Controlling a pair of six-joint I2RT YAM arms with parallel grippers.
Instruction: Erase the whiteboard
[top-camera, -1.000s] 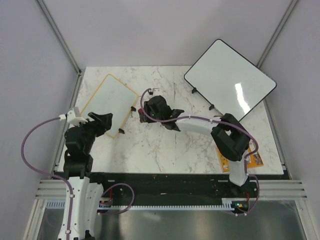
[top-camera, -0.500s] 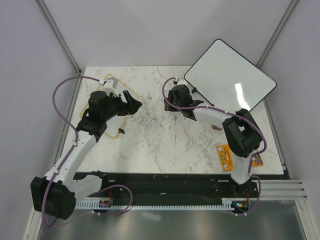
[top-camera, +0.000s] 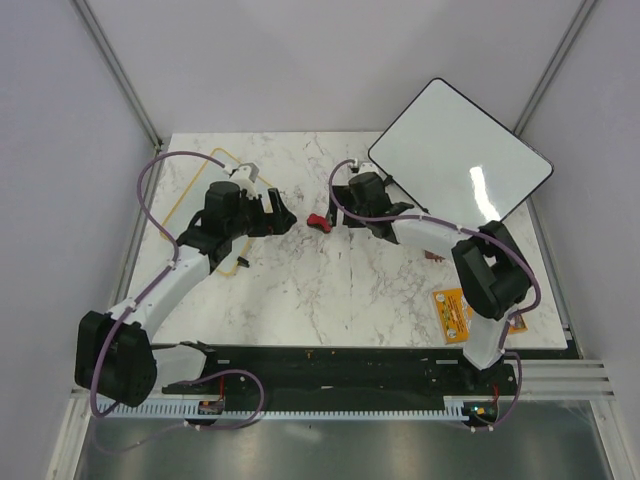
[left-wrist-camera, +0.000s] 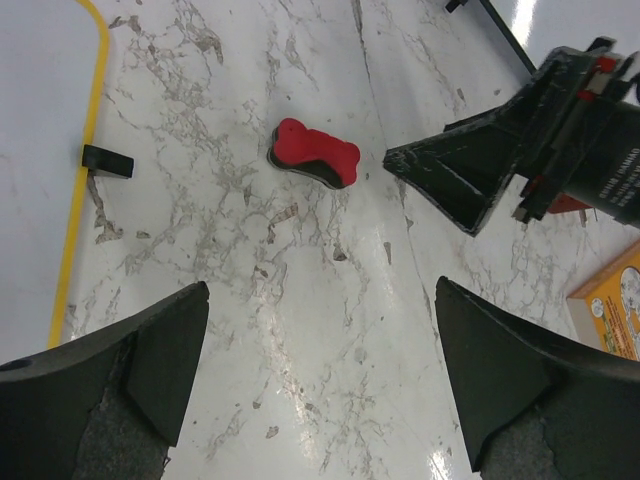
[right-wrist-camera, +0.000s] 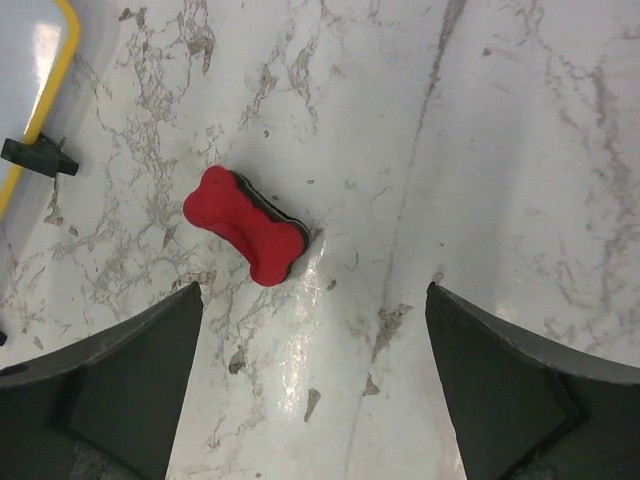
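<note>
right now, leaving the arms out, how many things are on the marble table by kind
whiteboards: 2 (small yellow-framed whiteboard, larger black-framed whiteboard)
red bone-shaped eraser: 1
orange printed packet: 1
total: 4
tiny dark speck near the packet: too small to tell, not counted

Red eraser on marble table; left tool spread wide; whiteboard at left.

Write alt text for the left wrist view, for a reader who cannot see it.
A red, bone-shaped eraser lies alone on the marble table, ahead of the open left gripper. The right gripper points at it from the right, not touching it. The yellow-framed whiteboard and its black clip sit at the left edge.
</note>
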